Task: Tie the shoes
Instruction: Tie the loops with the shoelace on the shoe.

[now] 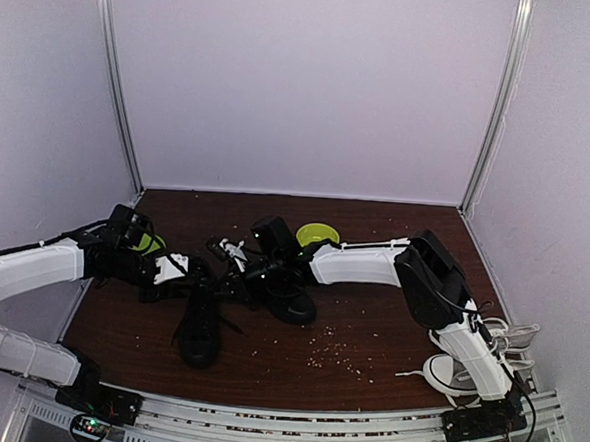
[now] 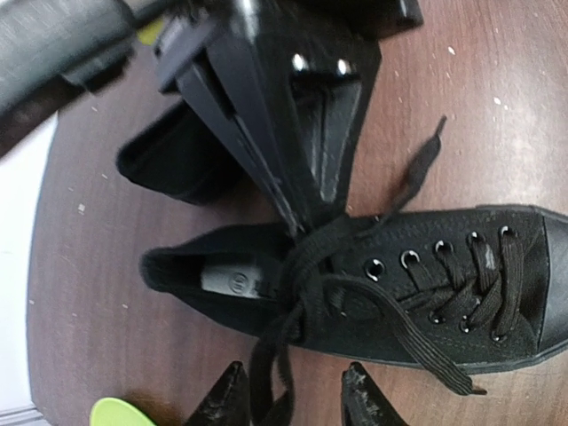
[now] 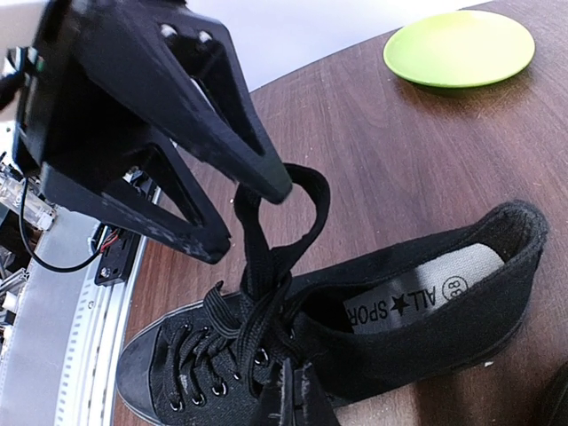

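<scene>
Two black shoes lie on the brown table: the nearer shoe (image 1: pixel 200 325) (image 2: pixel 426 293) (image 3: pixel 417 311) has both grippers at its laces, and the other shoe (image 1: pixel 288 303) (image 2: pixel 173 160) sits to its right. My left gripper (image 1: pixel 177 269) (image 2: pixel 297 399) (image 3: pixel 244 213) is open beside the shoe's collar. A black lace loop (image 2: pixel 271 355) (image 3: pixel 306 200) runs between its fingers and hooks over one fingertip. My right gripper (image 1: pixel 234 267) (image 3: pixel 297 395) (image 2: pixel 297 222) is shut on the laces at the crossing above the tongue.
A lime green plate (image 1: pixel 318 234) (image 3: pixel 460 46) lies behind the shoes, and another green object (image 1: pixel 151 242) (image 2: pixel 124 414) is by the left arm. Grey-and-white sneakers (image 1: pixel 466 367) with white laces sit at the right front. Crumbs (image 1: pixel 337 349) dot the table.
</scene>
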